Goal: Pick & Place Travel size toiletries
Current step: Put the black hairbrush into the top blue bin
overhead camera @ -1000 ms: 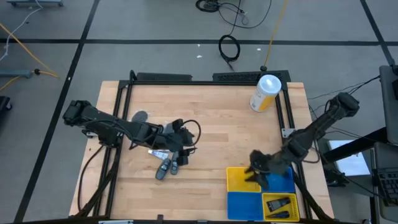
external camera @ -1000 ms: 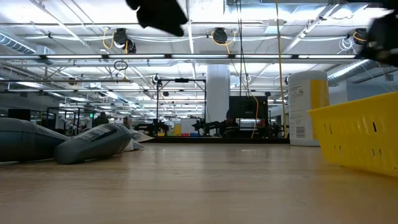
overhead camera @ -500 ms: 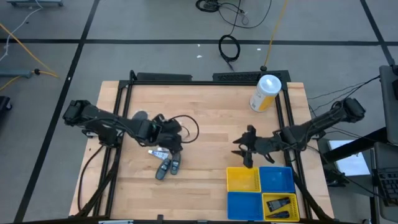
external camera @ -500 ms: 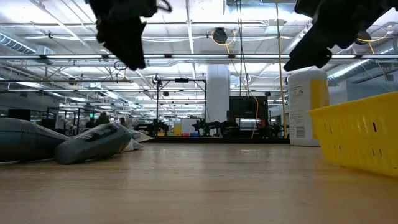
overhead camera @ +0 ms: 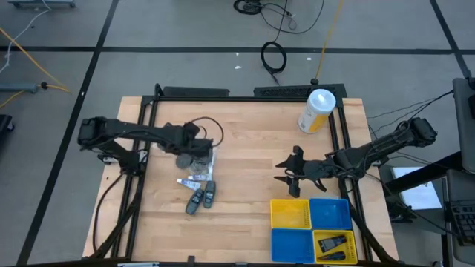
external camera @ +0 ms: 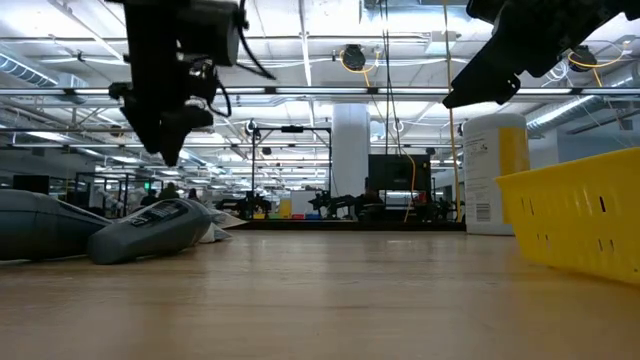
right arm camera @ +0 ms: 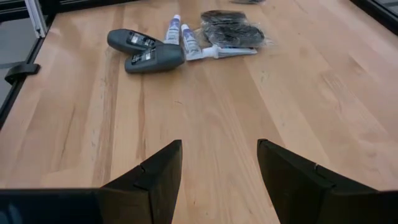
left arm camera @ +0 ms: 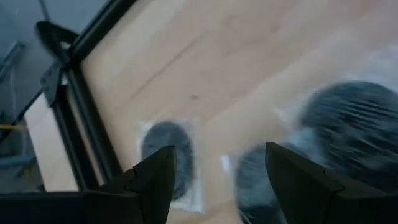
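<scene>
Lying side by side left of the yellow bin (overhead camera: 290,214), two dark grey oblong pieces (overhead camera: 201,198) angled toward the wooden table's (overhead camera: 252,126) front-left; both the left gripper (overhead camera: 194,154) and right gripper (overhead camera: 292,172) hovered open-jawed.

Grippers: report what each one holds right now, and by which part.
Nothing is held. The left gripper hangs open above the wrapped round pieces; the right gripper hangs open over bare table, near the bin.

High camera: straight down on my whole light wooden table (overhead camera: 245,141). Low camera: table height, facing the hall. My right wrist camera looks across the boards at two dark grey oblong pieces (right arm camera: 140,50), shared with overhead (overhead camera: 200,199).
</scene>
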